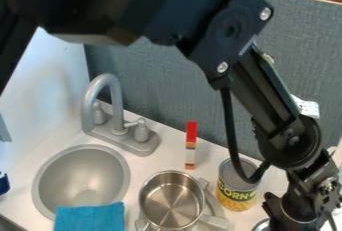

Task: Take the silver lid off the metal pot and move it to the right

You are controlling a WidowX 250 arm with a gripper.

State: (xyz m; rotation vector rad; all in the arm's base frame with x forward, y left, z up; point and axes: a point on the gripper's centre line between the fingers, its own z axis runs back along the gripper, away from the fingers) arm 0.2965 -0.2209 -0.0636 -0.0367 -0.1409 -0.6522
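Observation:
The black gripper (pixel 291 216) hangs at the lower right, its lower end near the bottom edge. Just left of it stands a corn can (pixel 236 190) with a yellow and dark label, a black cable of the arm crossing in front of its top. A shiny metal rim (pixel 262 224) shows beside the gripper at the bottom edge. Farther left, a steel pot (pixel 172 201) sits open and empty. Behind the pot and can is a narrow upright red, white and orange object (pixel 191 146). I cannot tell whether the gripper holds anything.
A round grey sink (pixel 81 177) lies at the left, with a blue cloth (pixel 90 218) over its front edge. Its grey faucet (pixel 115 109) rises behind it. A grey-blue panel (pixel 167 87) borders the back of the counter. Part of a dark blue object (pixel 3 183) is at the left edge.

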